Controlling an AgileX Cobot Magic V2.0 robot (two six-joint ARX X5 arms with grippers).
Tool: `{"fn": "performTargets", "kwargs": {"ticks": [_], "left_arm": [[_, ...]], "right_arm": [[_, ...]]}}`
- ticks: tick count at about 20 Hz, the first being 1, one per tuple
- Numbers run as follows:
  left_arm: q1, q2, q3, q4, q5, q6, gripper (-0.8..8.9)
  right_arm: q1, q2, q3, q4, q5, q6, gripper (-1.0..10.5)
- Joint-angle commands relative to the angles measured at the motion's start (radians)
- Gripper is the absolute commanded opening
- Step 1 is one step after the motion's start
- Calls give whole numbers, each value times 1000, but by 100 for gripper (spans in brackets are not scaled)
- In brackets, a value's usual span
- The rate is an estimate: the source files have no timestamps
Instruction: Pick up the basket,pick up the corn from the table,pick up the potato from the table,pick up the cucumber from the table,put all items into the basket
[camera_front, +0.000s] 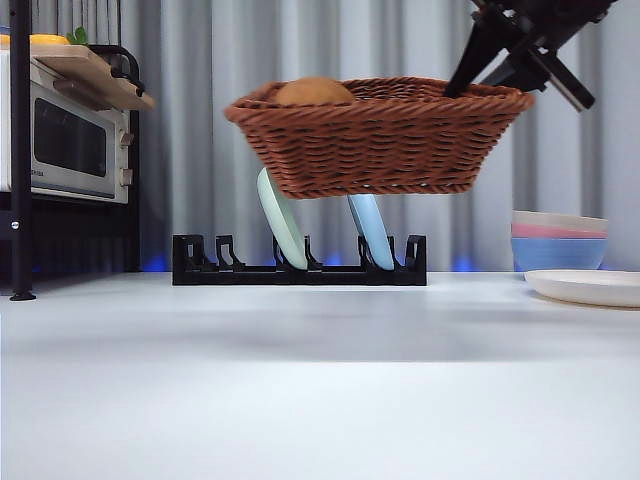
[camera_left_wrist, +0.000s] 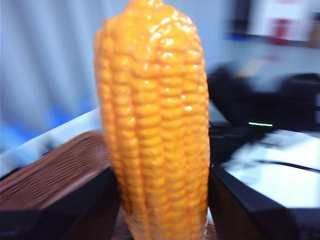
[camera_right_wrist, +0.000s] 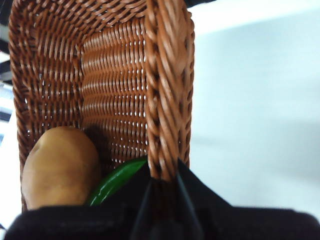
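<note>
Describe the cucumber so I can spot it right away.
Find the brown wicker basket that the right gripper holds above the table. Inside lies the potato; the cucumber is the slim green piece beside it, at the clamped rim.

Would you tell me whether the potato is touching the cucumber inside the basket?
Touching: the right wrist view shows the potato lying against the cucumber in the basket.

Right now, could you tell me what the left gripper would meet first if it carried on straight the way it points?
Probably the brown woven wicker basket, whose rim lies just beyond the glossy orange corn cob held in the left gripper. Depth is unclear in the blur, so it may pass above it.
</note>
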Motion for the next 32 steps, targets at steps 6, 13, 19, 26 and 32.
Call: {"fn": "performTargets", "kwargs": {"ticks": [6, 13, 19, 26, 32], "left_arm": [[-1, 192, -6, 74, -201, -76, 1], [-1, 258, -6, 59, -184, -82, 631], [3, 257, 11, 47, -185, -82, 629], [7, 239, 219, -219, -248, 5, 629], [7, 198, 400, -370, -317, 62, 629]], "right_arm": [[57, -13, 2, 20, -9, 9, -8], [64, -13, 2, 19, -10, 10, -8], [64, -13, 2, 19, -9, 10, -8], [63, -11, 2, 19, 29, 9, -8], [63, 36, 2, 20, 74, 32, -8]]}}
